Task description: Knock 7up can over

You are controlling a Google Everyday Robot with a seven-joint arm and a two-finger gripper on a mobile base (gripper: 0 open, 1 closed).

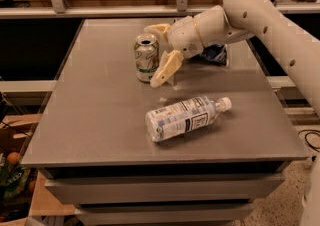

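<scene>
The 7up can, white and green with a silver top, stands upright on the grey table toward the back middle. My gripper is right beside the can on its right, open. One cream finger points down just right of the can's lower half. The other finger reaches behind the can's top rim. The can sits between or just in front of the two fingers.
A clear plastic water bottle with a white cap lies on its side in the table's middle front. A dark blue chip bag lies behind my wrist at the back right. Shelving runs behind the table.
</scene>
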